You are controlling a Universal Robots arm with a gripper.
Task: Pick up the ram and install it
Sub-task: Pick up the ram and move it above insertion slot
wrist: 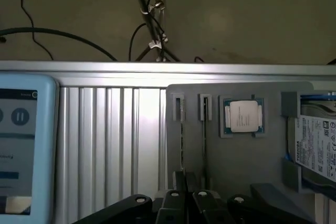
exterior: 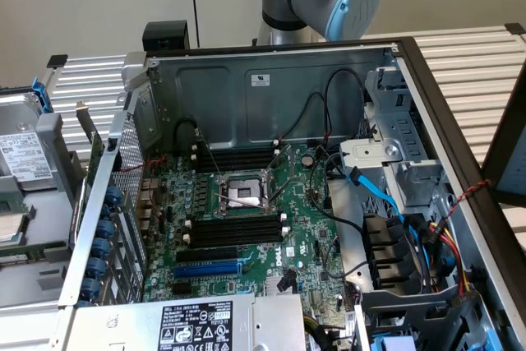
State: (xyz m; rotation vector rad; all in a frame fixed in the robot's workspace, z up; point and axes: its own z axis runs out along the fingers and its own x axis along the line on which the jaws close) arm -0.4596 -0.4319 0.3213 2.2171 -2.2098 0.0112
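Pick-up step: ram (wrist: pixel 181 140) on edge in grey tray (wrist: pixel 262 161) holder, near CPU (wrist: pixel 242 116). gripper (wrist: pixel 187 179) fingers pinched close, empty, still above tray. Calls for square, untilted hold. Motherboard memory slots (exterior: pixel 238 228) unfilled.

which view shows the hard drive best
The wrist view: the hard drive sits in the gray tray, close and face-on, its white label's brand readable, though the picture's edge cuts it off. The exterior view shows the hard drive at that view's left edge, farther off and tilted, also partly cut off.
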